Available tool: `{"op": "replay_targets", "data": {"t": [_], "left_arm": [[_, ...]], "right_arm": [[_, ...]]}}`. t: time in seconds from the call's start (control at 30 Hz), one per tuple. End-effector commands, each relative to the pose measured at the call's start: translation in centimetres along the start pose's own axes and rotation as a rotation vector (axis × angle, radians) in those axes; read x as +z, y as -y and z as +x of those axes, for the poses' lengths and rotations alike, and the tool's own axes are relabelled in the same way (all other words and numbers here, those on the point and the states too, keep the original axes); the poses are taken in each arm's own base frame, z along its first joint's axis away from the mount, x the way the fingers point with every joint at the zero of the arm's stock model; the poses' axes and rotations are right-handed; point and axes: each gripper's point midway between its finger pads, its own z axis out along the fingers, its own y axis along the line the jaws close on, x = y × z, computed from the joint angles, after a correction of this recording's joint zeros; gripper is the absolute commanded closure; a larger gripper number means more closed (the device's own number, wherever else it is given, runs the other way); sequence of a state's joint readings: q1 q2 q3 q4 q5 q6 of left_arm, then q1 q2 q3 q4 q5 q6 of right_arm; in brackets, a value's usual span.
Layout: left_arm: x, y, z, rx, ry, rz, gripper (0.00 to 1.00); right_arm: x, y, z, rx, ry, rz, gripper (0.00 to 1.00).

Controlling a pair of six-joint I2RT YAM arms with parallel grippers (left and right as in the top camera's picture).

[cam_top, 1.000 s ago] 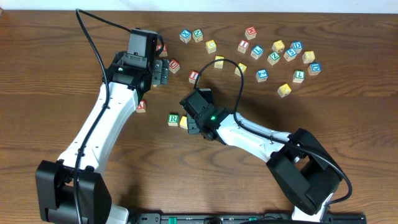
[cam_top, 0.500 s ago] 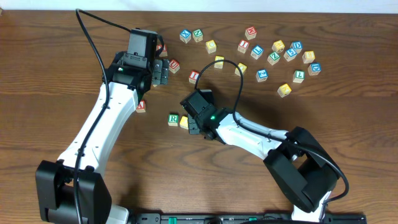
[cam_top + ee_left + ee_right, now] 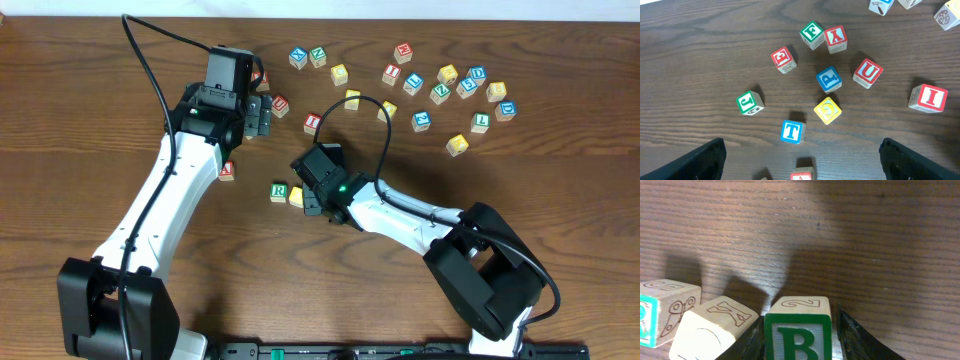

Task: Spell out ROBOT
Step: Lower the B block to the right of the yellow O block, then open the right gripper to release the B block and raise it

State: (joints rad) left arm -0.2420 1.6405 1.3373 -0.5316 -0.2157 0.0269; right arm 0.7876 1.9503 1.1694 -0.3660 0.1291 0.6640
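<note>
Row starts at the R cube, near the middle of the table. A yellow cube standing in for the O sits just beside R, turned a bit askew. The B cube is just beside that yellow cube, on the side away from R, resting on the wood.

The right gripper is low over B with a finger either side. A sliver of table shows between B and one finger, so the jaws look slack around it, not clamping. Reads as B being set down as the third letter.

The left gripper is well apart from R toward the far edge, jaws spread wide and holding nothing. It hovers over loose cubes, likely staged for a pick. The blue T cube lies right under it, flat and free.

Judgement: R, O, B are laid. A second yellow cube, well away from R, and the T are not yet in the row.
</note>
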Motion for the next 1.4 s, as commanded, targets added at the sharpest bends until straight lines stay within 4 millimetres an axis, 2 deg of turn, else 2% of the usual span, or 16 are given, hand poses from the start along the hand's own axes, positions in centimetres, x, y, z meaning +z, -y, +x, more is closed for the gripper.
{"op": "replay_targets", "data": {"t": [0.0, 0.57, 0.97, 1.37], "left_arm": [[-1.2, -0.8, -1.2, -0.009, 0.037, -0.015, 0.04], [-1.2, -0.8, -1.2, -0.009, 0.037, -0.015, 0.04], [-1.2, -0.8, -1.2, -0.009, 0.037, -0.015, 0.04], [-1.2, -0.8, -1.2, -0.009, 0.037, -0.015, 0.04]], "right_arm": [[0.6, 0.4, 0.0, -0.017, -0.005, 0.0, 0.59], [0.6, 1.6, -1.4, 0.013, 0.01, 0.008, 0.59], [0.4, 1.2, -2.0, -0.008, 0.022, -0.003, 0.58], [0.1, 0.6, -2.7, -0.031, 0.034, -0.019, 0.53]]}}
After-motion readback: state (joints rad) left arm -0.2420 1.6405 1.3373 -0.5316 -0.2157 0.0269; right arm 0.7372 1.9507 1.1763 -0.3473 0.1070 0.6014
